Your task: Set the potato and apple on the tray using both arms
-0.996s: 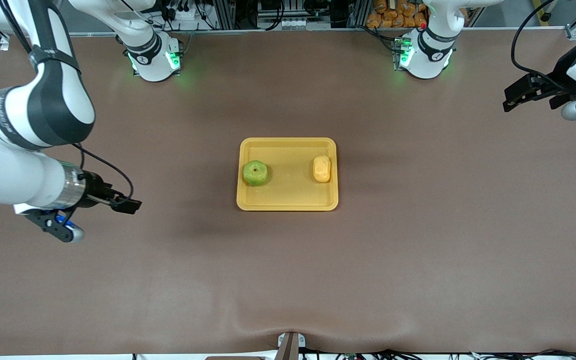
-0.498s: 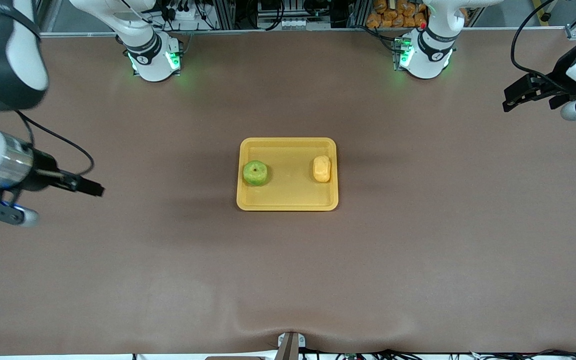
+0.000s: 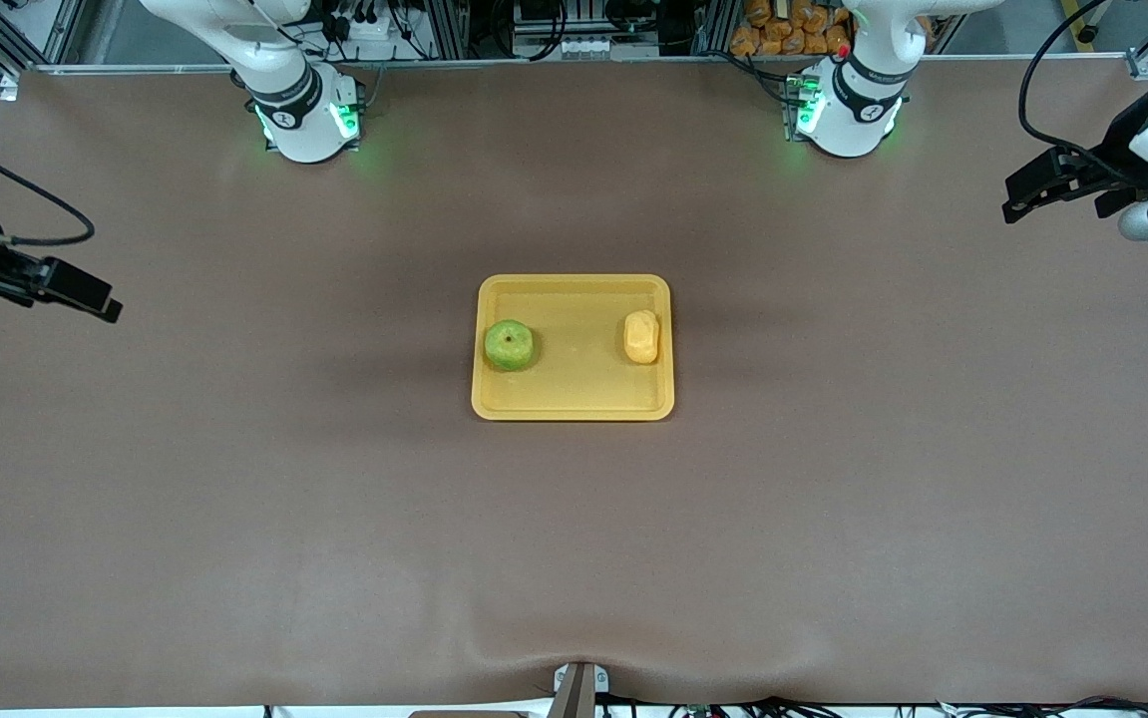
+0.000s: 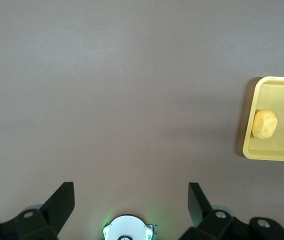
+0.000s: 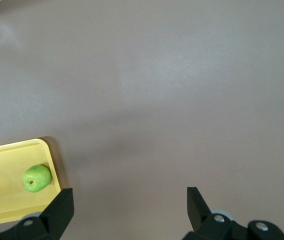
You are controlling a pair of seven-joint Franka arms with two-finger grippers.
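Observation:
The yellow tray [image 3: 574, 399] lies mid-table. On it rest the green apple [image 3: 510, 345], at the end toward the right arm, and the yellow-orange potato [image 3: 641, 336], at the end toward the left arm. My right gripper [image 3: 95, 297] hangs open and empty over the table's edge at the right arm's end, well away from the tray. My left gripper [image 3: 1024, 194] is open and empty over the left arm's end. The right wrist view shows its gripper [image 5: 129, 195], the apple [image 5: 36, 178] and the tray [image 5: 12, 152]. The left wrist view shows its gripper [image 4: 130, 192], the potato [image 4: 264, 124] and the tray [image 4: 277, 86].
Brown table cover [image 3: 574, 558] spreads around the tray. The right arm's base [image 3: 304, 115] and the left arm's base [image 3: 848, 110] stand along the table edge farthest from the front camera. The left arm's base [image 4: 128, 230] shows between the left gripper's fingers.
My right arm has drawn back from the tray toward its end of the table, mostly leaving the front view. The left arm, apple and potato have not moved.

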